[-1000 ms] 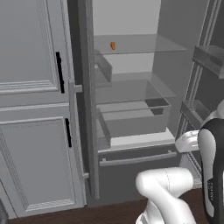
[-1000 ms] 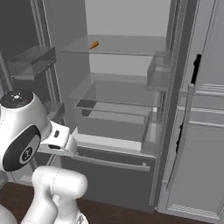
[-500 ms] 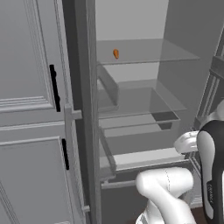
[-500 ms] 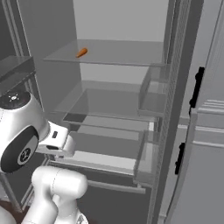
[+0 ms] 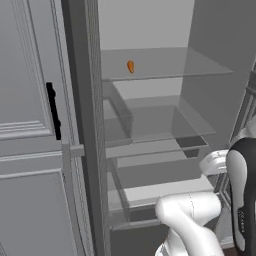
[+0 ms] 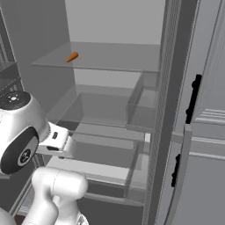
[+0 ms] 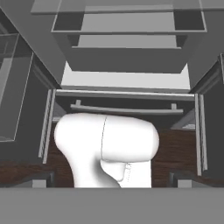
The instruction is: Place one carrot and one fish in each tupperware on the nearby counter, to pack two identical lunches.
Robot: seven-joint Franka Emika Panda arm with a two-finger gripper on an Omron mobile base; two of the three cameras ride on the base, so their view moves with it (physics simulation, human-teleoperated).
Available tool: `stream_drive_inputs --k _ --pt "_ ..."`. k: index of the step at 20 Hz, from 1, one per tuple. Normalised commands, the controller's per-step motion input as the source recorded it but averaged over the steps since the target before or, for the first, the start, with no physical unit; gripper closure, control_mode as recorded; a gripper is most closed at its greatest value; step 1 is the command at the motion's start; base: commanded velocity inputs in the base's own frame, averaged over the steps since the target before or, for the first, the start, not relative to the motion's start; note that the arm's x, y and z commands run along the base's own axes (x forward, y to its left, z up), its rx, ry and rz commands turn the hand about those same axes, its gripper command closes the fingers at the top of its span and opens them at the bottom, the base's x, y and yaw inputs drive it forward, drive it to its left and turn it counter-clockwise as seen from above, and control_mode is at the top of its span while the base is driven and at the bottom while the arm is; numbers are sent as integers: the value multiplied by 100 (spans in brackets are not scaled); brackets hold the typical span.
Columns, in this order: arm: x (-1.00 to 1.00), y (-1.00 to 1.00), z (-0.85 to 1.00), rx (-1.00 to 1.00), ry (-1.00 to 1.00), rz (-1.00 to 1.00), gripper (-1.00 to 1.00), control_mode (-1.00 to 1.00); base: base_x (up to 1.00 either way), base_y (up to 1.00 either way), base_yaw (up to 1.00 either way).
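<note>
An orange carrot (image 5: 130,66) lies alone on the upper glass shelf (image 5: 165,67) of an open fridge, towards the shelf's left end; the right base view has the carrot (image 6: 72,57) at that shelf's left. My hand (image 6: 56,139) hangs low in front of the fridge's lower drawer, far below the carrot. In the hand view my gripper (image 7: 112,180) points down, its fingertips (image 7: 43,178) wide apart and open with nothing held. The fish, the tupperware and the counter are out of view.
Lower glass shelves and a pushed-in drawer (image 5: 165,187) sit under the carrot's shelf. A clear door bin (image 6: 143,107) is at the right. Grey panelled cabinet doors with black handles (image 5: 52,110) (image 6: 193,99) flank the fridge. Dark wooden floor (image 7: 175,148) lies below the hand.
The whole picture has shifted and the fridge looms larger, so the base has driven closer. The carrot stays in the same spot on its shelf.
</note>
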Motion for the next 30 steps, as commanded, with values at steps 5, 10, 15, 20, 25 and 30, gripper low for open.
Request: stream_drive_inputs --k 5,10,15,20,25,30 --pt "0 0 0 0 0 0 -100 100 12 0 0" --pt "-7 1 20 -3 -11 0 -100 -100 -5 0 0" --pt "-5 6 75 -15 -22 0 -100 -100 0 0 0" --pt "62 36 99 0 -36 0 -100 -100 0 0 0" --pt "90 26 92 10 -42 -10 -100 -100 0 0 0" --pt "100 20 73 15 -21 -8 -100 -100 0 0 0"
